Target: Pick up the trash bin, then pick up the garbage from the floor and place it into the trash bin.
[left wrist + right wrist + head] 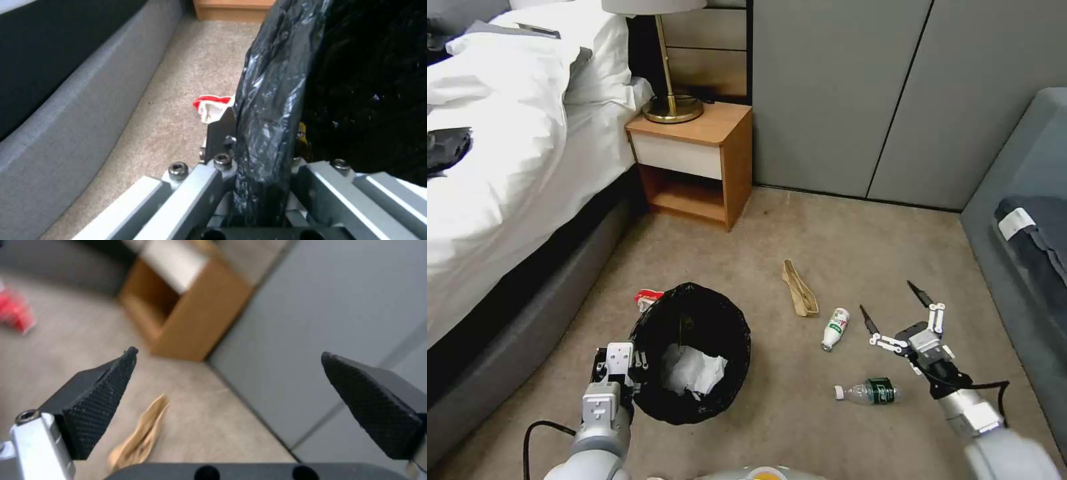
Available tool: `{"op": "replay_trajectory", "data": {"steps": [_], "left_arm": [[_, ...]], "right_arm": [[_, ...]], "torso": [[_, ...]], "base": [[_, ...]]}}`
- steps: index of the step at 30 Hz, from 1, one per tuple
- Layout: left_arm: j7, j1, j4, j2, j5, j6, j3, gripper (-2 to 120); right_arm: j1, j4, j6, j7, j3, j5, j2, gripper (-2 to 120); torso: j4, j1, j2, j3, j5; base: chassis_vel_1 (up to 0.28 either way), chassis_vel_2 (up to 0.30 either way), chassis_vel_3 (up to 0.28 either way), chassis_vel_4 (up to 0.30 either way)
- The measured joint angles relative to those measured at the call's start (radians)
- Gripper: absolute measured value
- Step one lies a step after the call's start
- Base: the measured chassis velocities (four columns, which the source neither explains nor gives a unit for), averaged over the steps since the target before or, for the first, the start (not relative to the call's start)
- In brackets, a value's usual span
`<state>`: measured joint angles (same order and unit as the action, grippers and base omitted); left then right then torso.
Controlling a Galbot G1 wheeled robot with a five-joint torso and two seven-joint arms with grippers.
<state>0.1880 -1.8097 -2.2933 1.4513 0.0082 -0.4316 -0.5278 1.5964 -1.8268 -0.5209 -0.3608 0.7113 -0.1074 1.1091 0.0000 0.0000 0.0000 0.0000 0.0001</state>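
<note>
My left gripper's (639, 363) jaws pinch the near-left rim of the trash bin (694, 353), white tissue (694, 372) inside. My right gripper (896, 308) hangs with jaws spread wide above the floor, near a white bottle (835, 328), a clear bottle (868, 392) and a tan strip (799, 289). A red packet (647, 297) lies behind the bin.

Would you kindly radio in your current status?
Left gripper shut on trash bin rim. Right gripper open, empty, above carpet. White bottle, green-label bottle, tan strip on floor. Nothing in the way.
</note>
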Motion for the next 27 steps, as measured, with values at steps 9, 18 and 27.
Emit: {"op": "replay_trajectory", "data": {"steps": [9,18,27], "left_arm": [[0.000,-0.002,-0.004,-0.001,0.000,0.000,-0.003,1],[0.001,-0.002,-0.004,-0.001,-0.001,0.001,-0.005,1],[0.001,0.000,-0.004,-0.002,-0.001,0.001,0.000,1]], "right_arm": [[-0.094,0.162,-0.071,-0.282,-0.062,-0.195,-0.156,100],[-0.126,0.325,-0.140,-0.389,-0.130,-0.286,-0.170,100],[-0.136,0.411,-0.171,-0.410,-0.137,-0.313,-0.151,100]], "torso": [[0.0000,0.000,0.000,0.000,0.0002],[-0.0001,0.000,0.000,0.000,0.0002],[-0.0001,0.000,0.000,0.000,-0.0001]], "base": [[0.000,0.000,0.000,0.000],[0.000,0.000,0.000,0.000],[0.000,0.000,0.000,0.000]]}}
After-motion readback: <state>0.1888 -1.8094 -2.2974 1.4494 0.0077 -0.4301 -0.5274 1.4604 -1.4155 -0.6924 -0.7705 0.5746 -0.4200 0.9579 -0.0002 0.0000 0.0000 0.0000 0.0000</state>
